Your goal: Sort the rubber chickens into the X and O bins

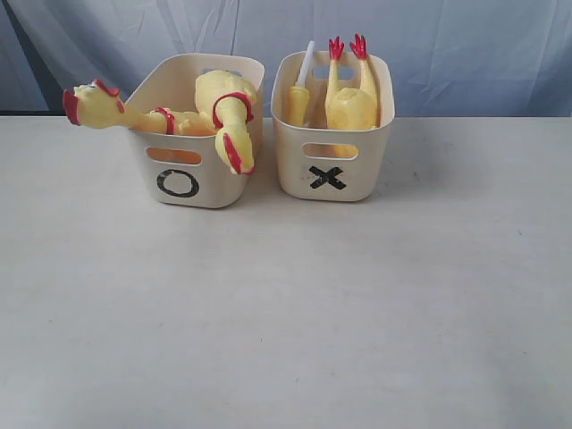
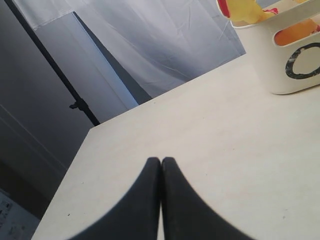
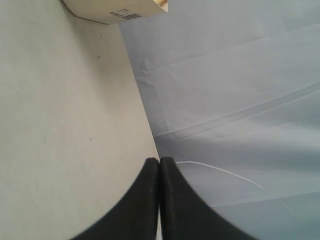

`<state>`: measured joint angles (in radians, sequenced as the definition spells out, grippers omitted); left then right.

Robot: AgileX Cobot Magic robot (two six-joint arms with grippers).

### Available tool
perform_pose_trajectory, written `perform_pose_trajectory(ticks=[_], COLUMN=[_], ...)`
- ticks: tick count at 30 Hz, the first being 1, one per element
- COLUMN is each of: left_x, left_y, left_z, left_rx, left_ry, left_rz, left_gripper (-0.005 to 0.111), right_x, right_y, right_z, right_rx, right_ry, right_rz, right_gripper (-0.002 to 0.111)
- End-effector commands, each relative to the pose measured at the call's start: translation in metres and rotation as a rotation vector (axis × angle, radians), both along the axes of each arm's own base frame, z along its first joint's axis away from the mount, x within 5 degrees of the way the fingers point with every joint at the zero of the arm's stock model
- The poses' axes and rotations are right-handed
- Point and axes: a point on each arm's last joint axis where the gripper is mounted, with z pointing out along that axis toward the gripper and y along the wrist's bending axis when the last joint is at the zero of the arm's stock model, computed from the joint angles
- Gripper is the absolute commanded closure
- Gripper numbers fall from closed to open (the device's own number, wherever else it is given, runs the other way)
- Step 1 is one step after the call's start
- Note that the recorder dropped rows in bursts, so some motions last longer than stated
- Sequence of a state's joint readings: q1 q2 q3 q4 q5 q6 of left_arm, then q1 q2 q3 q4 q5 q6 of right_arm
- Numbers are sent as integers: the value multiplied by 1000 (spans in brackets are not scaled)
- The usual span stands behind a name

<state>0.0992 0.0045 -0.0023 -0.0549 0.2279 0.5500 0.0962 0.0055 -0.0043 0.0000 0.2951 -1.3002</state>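
Two cream bins stand side by side at the back of the table. The O bin holds two rubber chickens: one hangs its head out over the left rim, the other droops over the front rim. In the X bin a chicken stands feet up, with another yellow piece beside it. No arm shows in the exterior view. My left gripper is shut and empty over bare table, the O bin far ahead of it. My right gripper is shut and empty at the table's edge.
A white cloth backdrop hangs behind the table. In the left wrist view a dark stand pole rises beyond the table corner. A corner of a bin with a barcode label shows in the right wrist view.
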Motion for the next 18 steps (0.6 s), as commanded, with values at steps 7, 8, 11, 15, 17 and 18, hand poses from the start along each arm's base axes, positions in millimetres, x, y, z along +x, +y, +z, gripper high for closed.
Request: perform_pose_trajectory(ticks=[7,8,11,15,17,18], left_x=[0,0,0,0,0,0], left_y=[0,0,0,0,0,0], left_z=[-1,-1,-1,2,2,2], left_rx=[-11,-11,-11,-10,-10,-10], left_ry=[0,0,0,-37,-37,-37], left_rz=[-4,-4,-4,0,0,0], left_gripper=[107,107,107,107,107,107], right_x=[0,0,0,0,0,0], right_y=[0,0,0,0,1,3], right_z=[-2,-2,-2,1,1,1], right_rx=[12,12,12,15,124,240], right_ry=[6,6,8,-20,-9,3], right_rz=[-4,-4,-4,-5,-12,-19], right_gripper=[109,109,109,109,109,109])
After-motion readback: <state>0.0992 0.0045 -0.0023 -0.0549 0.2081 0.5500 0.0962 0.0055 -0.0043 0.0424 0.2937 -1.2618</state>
